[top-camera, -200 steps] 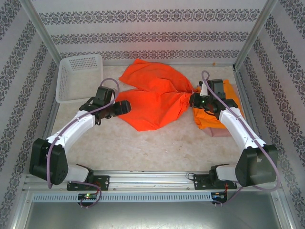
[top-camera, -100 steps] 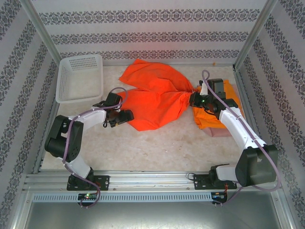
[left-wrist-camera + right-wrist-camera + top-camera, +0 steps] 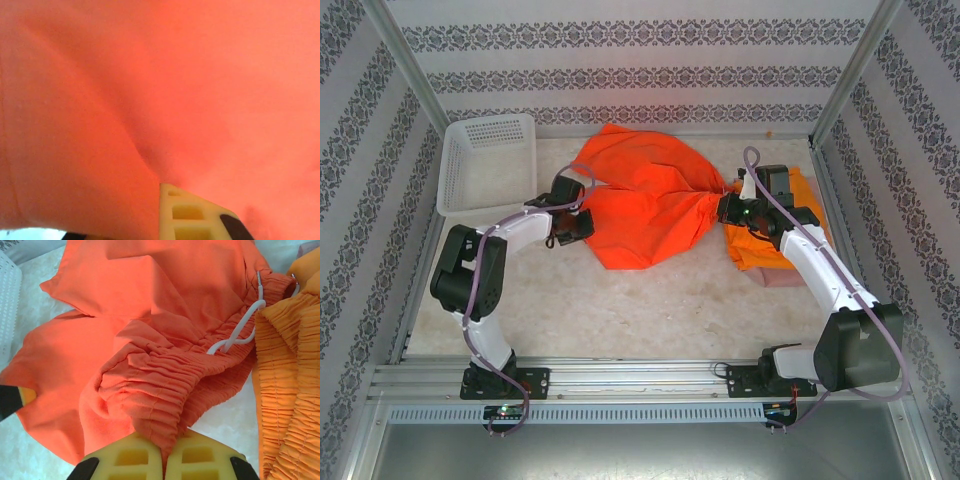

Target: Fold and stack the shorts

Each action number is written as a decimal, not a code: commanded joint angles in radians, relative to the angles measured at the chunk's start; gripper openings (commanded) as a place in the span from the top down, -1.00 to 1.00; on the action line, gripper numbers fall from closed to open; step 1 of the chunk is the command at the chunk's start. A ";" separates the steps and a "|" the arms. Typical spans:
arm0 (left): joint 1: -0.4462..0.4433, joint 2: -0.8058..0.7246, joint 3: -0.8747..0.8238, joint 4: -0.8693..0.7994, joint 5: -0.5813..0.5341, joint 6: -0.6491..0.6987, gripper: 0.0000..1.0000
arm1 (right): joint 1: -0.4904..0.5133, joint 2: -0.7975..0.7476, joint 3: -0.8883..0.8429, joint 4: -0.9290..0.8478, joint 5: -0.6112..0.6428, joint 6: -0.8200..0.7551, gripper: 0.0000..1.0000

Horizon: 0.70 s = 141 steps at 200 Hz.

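From above, layout plain: orange shorts spread across the middle of the table, legs fanned leftward, waistband bunched at the right. Left gripper at the hem of the nearer leg, right gripper at the bunched waistband. Jaws hard to read from that height.

Closer, through the left wrist camera: orange cloth pressed right up to the lens, one cream finger at the bottom edge, a crease running down into it. Clamped shut on that hem fold.

Through the right wrist camera: two yellow fingers pinched together on the ruched waistband, cloth squeezed up between them. White drawstring looped beside the band, sharp at this range.

Around these: amber shorts under the right arm, touching the orange waistband, partly covered by arm and cable. Sliver of pink shorts poking out beneath the amber pair at its near edge. White basket in the far left corner, near the orange legs but apart from them, with the left forearm reaching past its near corner.

Count: three shorts, one basket, one drawstring, two grippers.
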 commanded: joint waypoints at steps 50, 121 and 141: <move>-0.004 -0.144 0.333 -0.583 -0.214 0.321 1.00 | -0.009 -0.034 -0.010 -0.004 0.067 -0.036 1.00; -0.023 0.019 0.583 -0.693 -0.173 0.444 0.33 | -0.010 -0.010 -0.004 -0.032 0.128 -0.025 1.00; -0.020 0.139 0.643 -0.561 0.022 0.409 0.04 | -0.013 -0.001 -0.010 -0.027 0.136 0.022 1.00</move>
